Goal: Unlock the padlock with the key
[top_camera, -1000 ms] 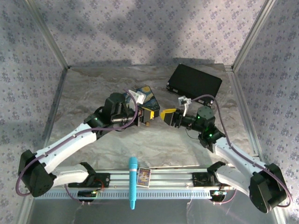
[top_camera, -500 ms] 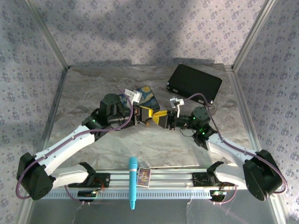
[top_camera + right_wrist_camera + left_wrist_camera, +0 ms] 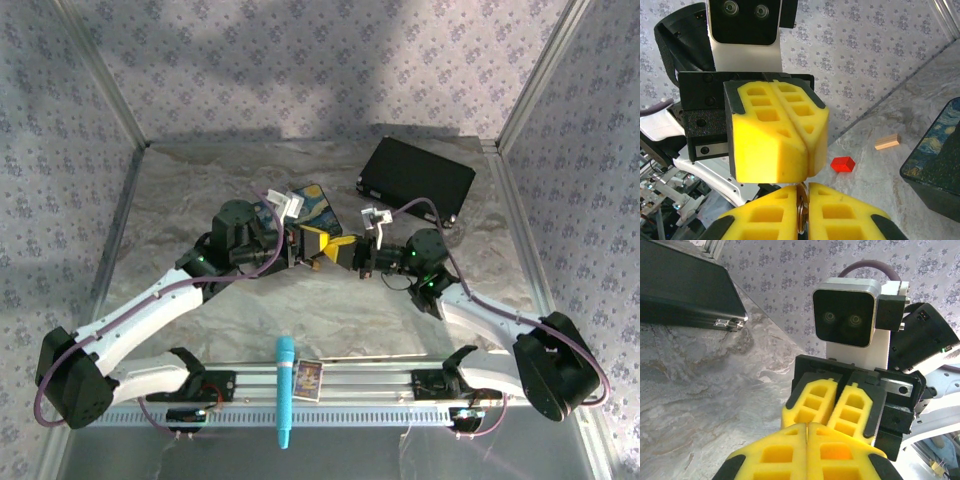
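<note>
My left gripper (image 3: 320, 250) and right gripper (image 3: 346, 252) meet tip to tip above the middle of the table. In the right wrist view my right gripper (image 3: 803, 189) is shut on the key (image 3: 801, 212), a thin silvery metal piece edge-on between its yellow pads. The left gripper (image 3: 803, 146) is held nearly level, fingers together. In the left wrist view the left gripper (image 3: 806, 426) is shut, with a hairline gap at the seam. A small brass bit of the padlock (image 3: 317, 266) peeks under the left fingers; the rest is hidden.
A blue starry tin (image 3: 312, 200) stands just behind the grippers, a black case (image 3: 416, 180) at the back right. A small red block (image 3: 842, 164) and a wooden block (image 3: 887, 142) lie on the table. A cyan stick (image 3: 284, 390) and a card (image 3: 308, 380) rest on the front rail.
The right gripper has moved left across the gap until its tips touch the left gripper's. The left gripper shifted slightly and holds its place.
</note>
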Motion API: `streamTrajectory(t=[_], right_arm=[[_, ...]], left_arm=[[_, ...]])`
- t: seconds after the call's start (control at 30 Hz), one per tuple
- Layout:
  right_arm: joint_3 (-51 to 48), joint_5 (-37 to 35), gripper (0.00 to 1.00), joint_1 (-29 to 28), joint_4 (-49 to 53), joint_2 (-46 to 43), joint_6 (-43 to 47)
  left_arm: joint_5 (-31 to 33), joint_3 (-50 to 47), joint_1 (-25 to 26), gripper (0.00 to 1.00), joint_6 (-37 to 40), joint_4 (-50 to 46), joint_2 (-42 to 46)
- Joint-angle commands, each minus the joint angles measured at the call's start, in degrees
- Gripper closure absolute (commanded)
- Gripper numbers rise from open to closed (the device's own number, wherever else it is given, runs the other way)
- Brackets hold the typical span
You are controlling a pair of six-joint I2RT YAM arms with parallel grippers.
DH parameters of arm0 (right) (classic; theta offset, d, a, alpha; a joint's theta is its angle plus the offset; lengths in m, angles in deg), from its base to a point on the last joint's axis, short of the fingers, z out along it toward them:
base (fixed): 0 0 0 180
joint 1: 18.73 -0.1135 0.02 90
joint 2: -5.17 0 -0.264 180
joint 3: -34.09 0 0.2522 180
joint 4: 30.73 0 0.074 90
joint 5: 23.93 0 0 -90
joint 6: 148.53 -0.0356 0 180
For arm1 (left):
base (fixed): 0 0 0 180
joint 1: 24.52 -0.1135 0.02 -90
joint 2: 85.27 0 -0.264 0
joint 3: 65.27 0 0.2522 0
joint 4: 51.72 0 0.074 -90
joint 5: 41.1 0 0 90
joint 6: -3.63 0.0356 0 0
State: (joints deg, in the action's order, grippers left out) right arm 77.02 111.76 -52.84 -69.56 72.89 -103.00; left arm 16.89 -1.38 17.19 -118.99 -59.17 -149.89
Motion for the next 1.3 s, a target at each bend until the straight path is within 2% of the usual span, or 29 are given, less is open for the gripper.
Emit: streamTrajectory(t=[0.0, 0.07, 0.2, 0.23, 0.3, 0.33, 0.37, 0.4, 0.53, 0.6, 0.7, 0.9, 1.0, 1.27], right_arm=[[1.14, -0.08, 0.96, 0.17, -2.19, -0.57, -0.14], [0.90, -0.40, 1.00, 0.05, -1.56, -0.97, 0.28], [0.32, -0.85, 1.00, 0.00, -0.53, -1.61, 0.78], [0.15, -1.11, 1.00, 0.00, 0.07, -1.79, 1.03], [0.09, -1.93, 1.00, -0.08, 2.84, -2.16, 2.40], [0.22, -2.73, 1.00, 0.04, 5.36, -2.33, 3.44], [0.19, -3.47, 1.00, 0.17, 8.14, -2.54, 4.69], [0.03, -4.38, 1.00, 0.41, 9.91, -2.51, 5.57], [-0.07, -10.49, 1.00, 2.10, 20.57, -2.85, 7.96], [1.22, -15.05, 1.00, 2.44, 30.06, -3.35, 12.40], [0.69, -18.31, 1.00, 2.73, 34.27, -4.15, 14.10], [-1.27, -19.45, 1.00, 3.95, 36.47, -4.36, 13.98], [-1.84, -19.02, 1.00, 4.13, 36.47, -4.21, 13.79], [-3.30, -20.16, 1.00, 4.96, 37.56, -5.30, 13.85]], left_arm=[[-0.88, 0.06, -0.14, 1.00, -0.26, 1.78, -0.24], [-0.47, 0.05, -0.15, 1.00, -0.43, 1.65, -0.33], [0.83, 0.19, -0.16, 1.00, -0.86, 0.72, -0.86], [2.76, 0.28, -0.14, 0.96, -0.99, -0.04, -0.81], [8.40, 0.24, -0.14, 0.52, -1.76, -1.28, -0.37], [11.96, -0.10, -0.14, 0.25, -2.70, -1.57, 0.11], [16.17, -0.50, -0.02, 0.09, -4.03, -1.85, 0.58], [20.10, -0.92, 0.11, 0.01, -5.49, -2.33, 1.02], [35.35, -3.91, 2.07, 0.00, -13.92, -4.14, 1.53], [45.02, -3.74, 5.13, 0.00, -19.14, -10.12, 0.63], [56.55, -4.36, 10.06, 0.04, -27.65, -16.52, -1.63], [61.93, -12.05, 15.19, 0.27, -44.95, -10.07, -7.48], [63.48, -13.65, 16.03, 0.27, -48.12, -6.28, -11.09], [61.48, -6.48, 15.70, 0.26, -48.75, -5.98, -25.01]])
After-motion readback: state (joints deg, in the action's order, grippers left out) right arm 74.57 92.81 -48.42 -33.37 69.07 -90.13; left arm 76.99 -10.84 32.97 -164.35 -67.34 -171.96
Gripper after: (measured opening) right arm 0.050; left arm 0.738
